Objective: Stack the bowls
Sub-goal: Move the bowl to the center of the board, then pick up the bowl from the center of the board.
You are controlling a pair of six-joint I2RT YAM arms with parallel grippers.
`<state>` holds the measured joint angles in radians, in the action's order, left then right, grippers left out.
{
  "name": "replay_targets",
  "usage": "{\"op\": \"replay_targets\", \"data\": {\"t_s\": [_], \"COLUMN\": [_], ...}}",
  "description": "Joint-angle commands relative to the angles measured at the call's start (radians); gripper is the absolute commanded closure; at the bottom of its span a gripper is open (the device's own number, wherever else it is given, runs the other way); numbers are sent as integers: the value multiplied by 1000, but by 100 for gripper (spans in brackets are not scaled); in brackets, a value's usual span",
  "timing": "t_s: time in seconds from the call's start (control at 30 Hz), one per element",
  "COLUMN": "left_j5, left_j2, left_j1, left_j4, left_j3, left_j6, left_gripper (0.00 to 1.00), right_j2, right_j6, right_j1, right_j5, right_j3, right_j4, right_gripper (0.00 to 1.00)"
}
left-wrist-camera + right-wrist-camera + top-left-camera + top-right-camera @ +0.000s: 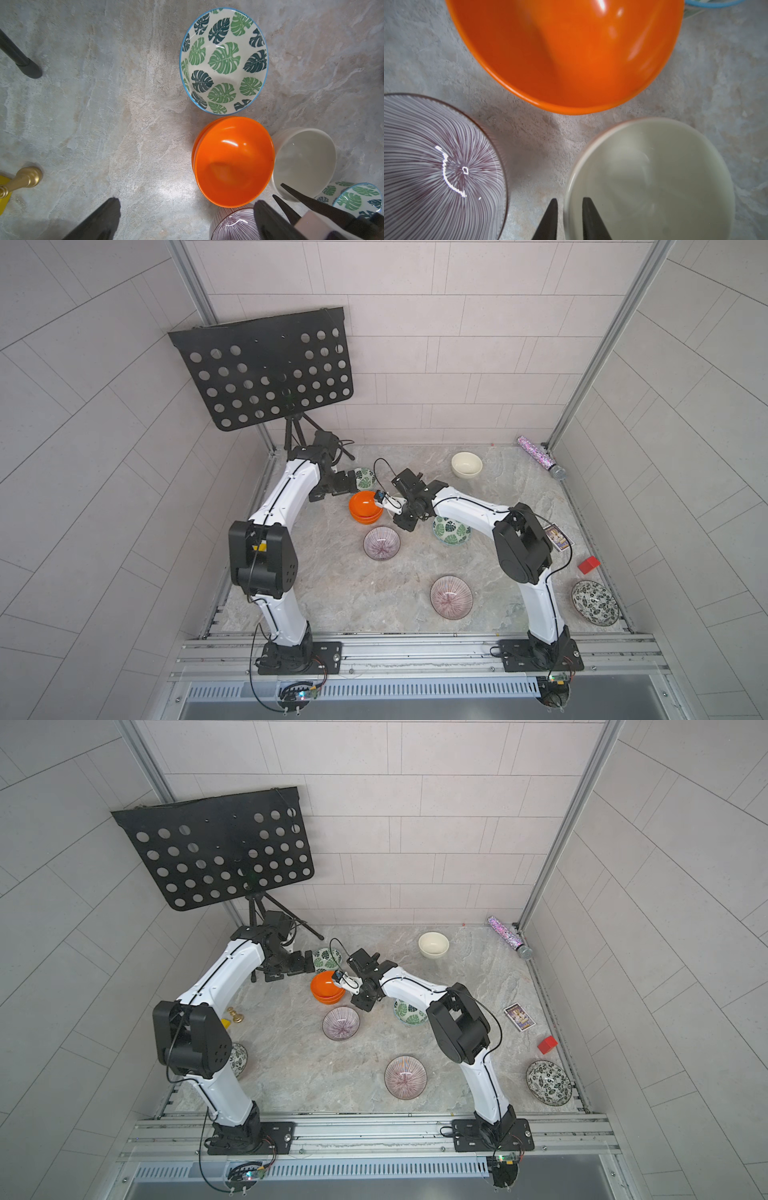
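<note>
A grey marbled tabletop (332, 597) is seen in both top views. A black perforated music stand (266, 369) is set at its far left corner. The left arm (286, 497) and the right arm (469, 506) are bent inward, so that both grippers are brought close together near the far middle.

The left gripper (187, 202) is spread fully wide and nothing is held in it. It is poised just beside the orange bowls (365, 506). The right gripper (570, 199) is parted only a little. The rim of the near cream bowl (654, 176) is seen in the gap, but whether it is touched cannot be told.

The orange bowls are nested one inside the other, between the far leaf-print bowl (224, 62) and the near purple striped bowl (381, 543). The second leaf-print bowl (451, 531) is partly hidden under the right arm. The far cream bowl (466, 464) is set alone near the far edge. The front purple striped bowl (451, 597) is placed well apart from the others. The right dark-patterned bowl (595, 602) is found at the front right corner. The left dark-patterned bowl (239, 1058) is half hidden behind the left arm.

A glittery microphone (538, 456), a printed card (557, 537), a red block (588, 564) and a brass pawn (237, 1016) are scattered along the edges.
</note>
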<state>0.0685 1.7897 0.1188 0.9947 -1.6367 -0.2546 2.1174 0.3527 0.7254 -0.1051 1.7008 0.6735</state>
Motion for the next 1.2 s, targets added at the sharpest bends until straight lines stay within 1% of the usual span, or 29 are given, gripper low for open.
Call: {"op": "replay_targets", "data": {"t_s": [0.0, 0.1, 0.17, 0.27, 0.3, 0.37, 0.43, 0.5, 0.6, 0.67, 0.73, 0.8, 0.9, 1.0, 1.17], "left_j5": [-8, -3, -1, 11, 17, 34, 50, 132, 235, 225, 184, 160, 133, 115, 113], "left_j2": [-38, -42, -44, -39, -38, -39, -45, -52, -63, -82, -109, -122, -136, -126, -104], "left_j1": [-11, -10, -10, -10, -11, -11, -10, 10, 46, 52, 47, 47, 47, 46, 47], "left_j4": [4, 3, 2, 2, -3, -21, -53, -70, -101, -157, -238, -264, -318, -315, -289], "left_j3": [12, 11, 4, -13, -16, -17, -11, -16, -16, 9, 58, 68, 90, 78, 64], "left_j6": [1, 1, 4, 7, 6, 3, 2, 14, 55, 52, 3, -3, 9, 17, 1], "left_gripper": [0, 0, 0, 0, 0, 0, 0, 0, 0, 0, 0, 0, 0, 0, 11], "right_j2": [-41, -108, -175, -264, -281, -288, -258, -202, -104, -43, 9, 50, 92, 120, 164], "right_j6": [-6, -34, -64, -124, -170, -248, -349, -472, -603, -646, -667, -678, -698, -705, -706], "right_j1": [0, -11, -37, -112, -129, -207, -289, -380, -490, -534, -560, -571, -596, -619, -644], "right_j5": [13, 1, -32, -71, -63, -32, 20, 69, 72, 67, 101, 137, 149, 146, 142], "right_j3": [13, -16, -46, -80, -84, -74, -38, 18, 124, 182, 231, 269, 298, 306, 326], "right_j4": [-5, -19, -36, -69, -80, -106, -120, -118, -76, -55, -41, -17, 1, 4, 6], "right_gripper": [67, 61, 58, 54, 53, 51, 50, 50, 51, 52, 52, 52, 51, 51, 52]}}
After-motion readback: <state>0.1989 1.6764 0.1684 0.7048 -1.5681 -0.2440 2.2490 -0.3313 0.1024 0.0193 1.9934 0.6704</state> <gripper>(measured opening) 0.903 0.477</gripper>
